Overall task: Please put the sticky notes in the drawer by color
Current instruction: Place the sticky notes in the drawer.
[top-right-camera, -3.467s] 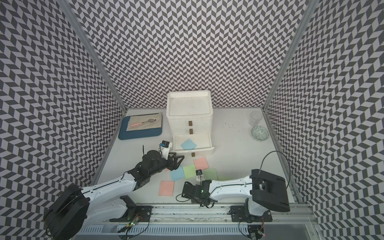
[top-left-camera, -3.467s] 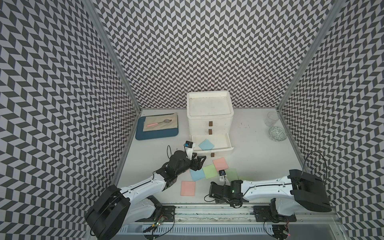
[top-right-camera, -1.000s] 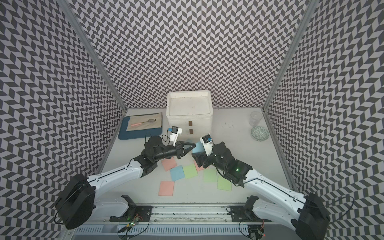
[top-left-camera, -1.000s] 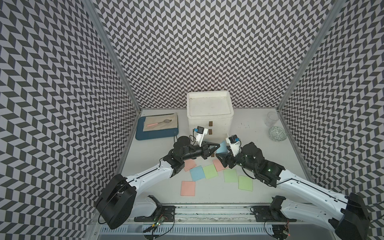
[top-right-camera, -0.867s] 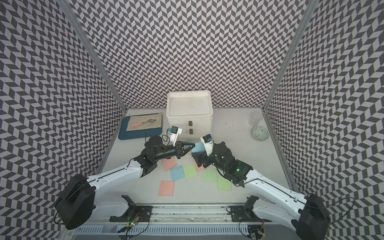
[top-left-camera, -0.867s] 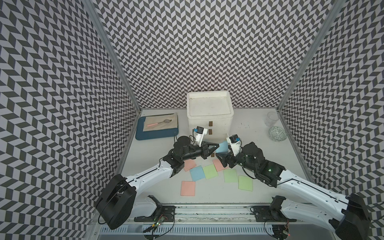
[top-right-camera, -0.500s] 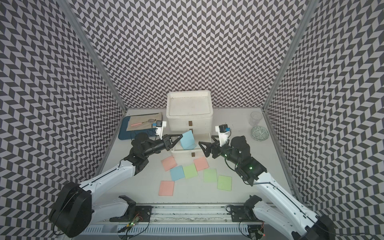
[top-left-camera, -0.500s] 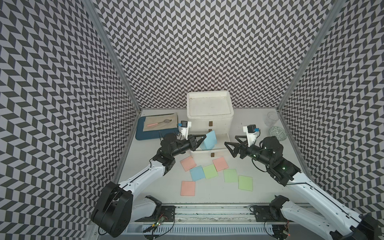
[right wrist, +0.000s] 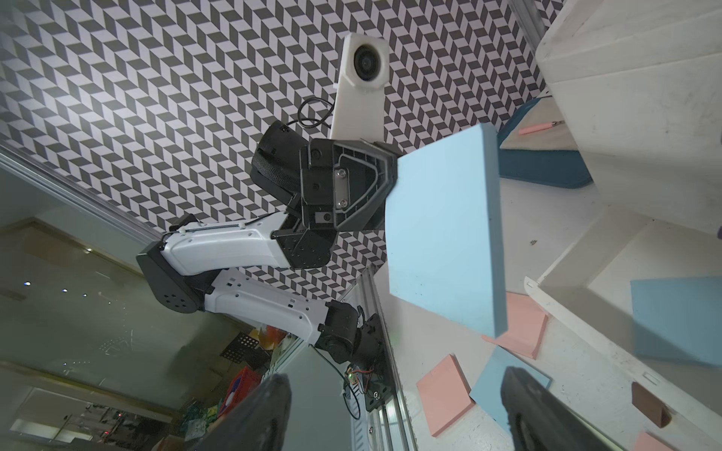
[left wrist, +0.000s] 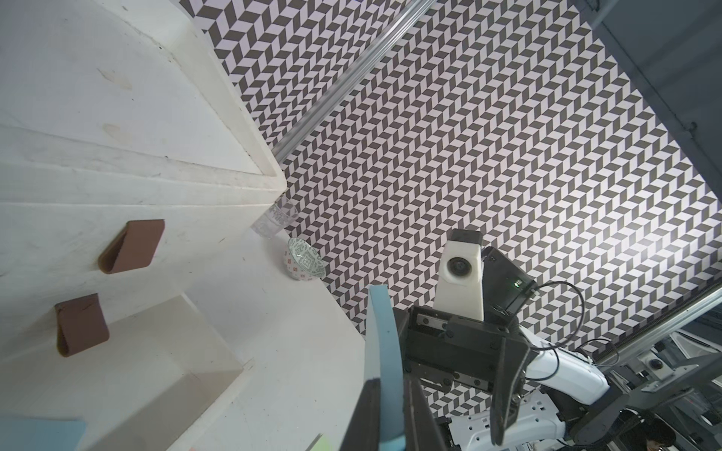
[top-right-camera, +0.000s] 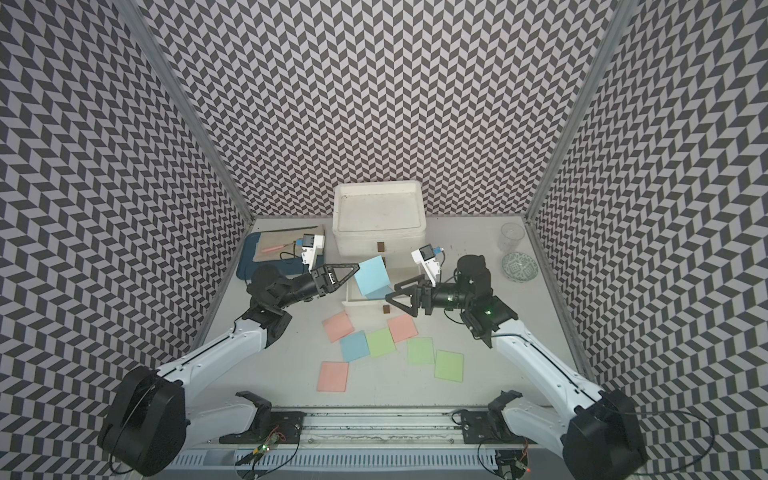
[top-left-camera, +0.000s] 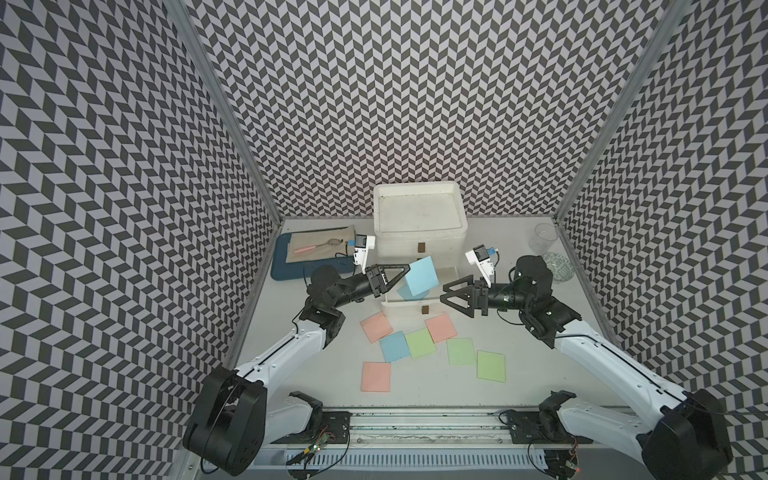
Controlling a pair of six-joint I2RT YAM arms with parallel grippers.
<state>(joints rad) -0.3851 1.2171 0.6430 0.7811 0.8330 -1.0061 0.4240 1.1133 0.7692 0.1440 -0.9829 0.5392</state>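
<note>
Zigzag black-and-white walls all round and a plain white table in the middle. The drawer unit sits at the back with its bottom drawer pulled out. The left gripper has its jaws clamped on one edge of a blue note, which hangs tilted on edge, and in both top views it looks to be right over that open drawer. A second blue note already lies flat in there, so it's the right compartment for this colour. The right gripper sits just beside the held one, pointing at it, jaws apart and nothing in them. On the table in front of the drawer are three pink notes, a third blue note and three green notes, a few of them overlapping at the corners. For the drop, I'd roll the left wrist so the note comes closer to flat and bring it down between the drawer walls. I'd only open up once the low corner is inside the rim. Let go from this tilt and I reckon it could catch the front wall and tip out onto the pink ones. From the wrist view it looks more like a thick pad than a single sheet, so it should fall straight rather than flutter. I'd also back the right gripper off a bit so the two don't bump.
</note>
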